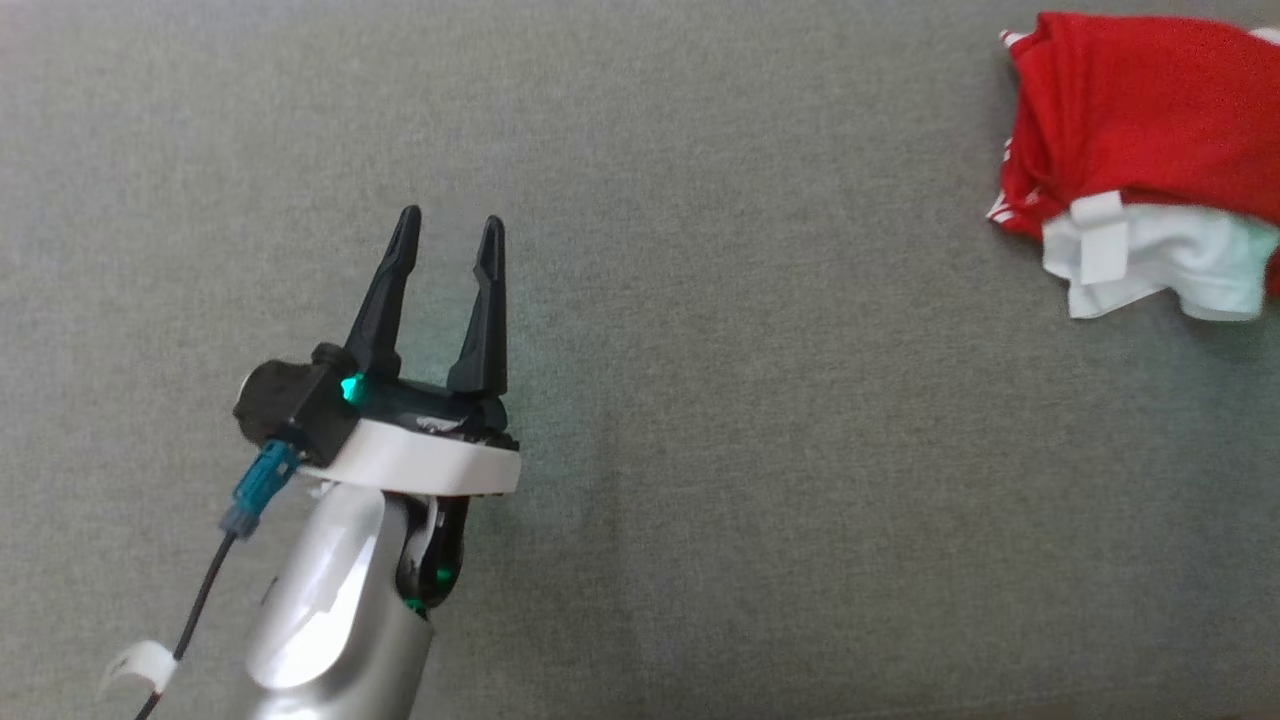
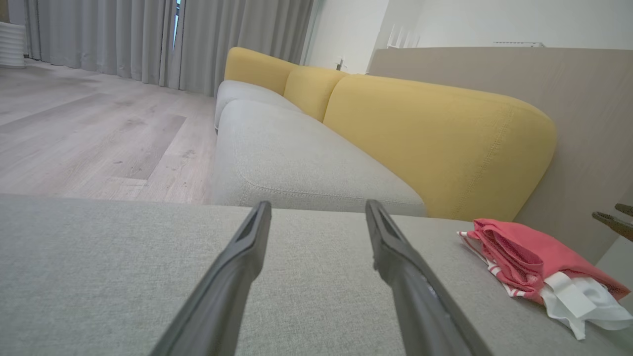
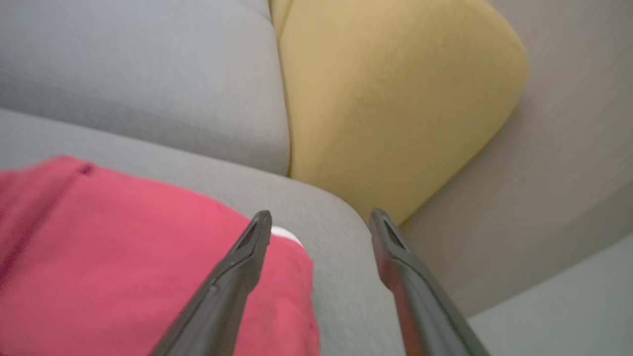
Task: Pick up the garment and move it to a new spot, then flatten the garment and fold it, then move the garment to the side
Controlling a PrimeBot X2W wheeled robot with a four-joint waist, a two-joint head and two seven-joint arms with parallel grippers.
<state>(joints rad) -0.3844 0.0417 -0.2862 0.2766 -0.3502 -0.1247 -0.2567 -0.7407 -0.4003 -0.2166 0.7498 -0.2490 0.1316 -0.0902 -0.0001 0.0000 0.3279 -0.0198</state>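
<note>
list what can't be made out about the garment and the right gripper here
- Outline of the garment, head view: cut off by the right edge.
- Type of garment, head and left wrist views: its own folds hide the shape.
- Detail of the garment, right wrist view: blurred, cut by the left and bottom edges, partly behind the right gripper.
- Most of the right gripper, left wrist view: just what look like its fingertips show, the right edge cuts off the rest.

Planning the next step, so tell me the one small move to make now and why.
Probably draw the right gripper back from the edge of the garment: its open fingers straddle that edge, the garment lies folded and unheld, and the left gripper hangs open over bare cushion, well apart.
</note>
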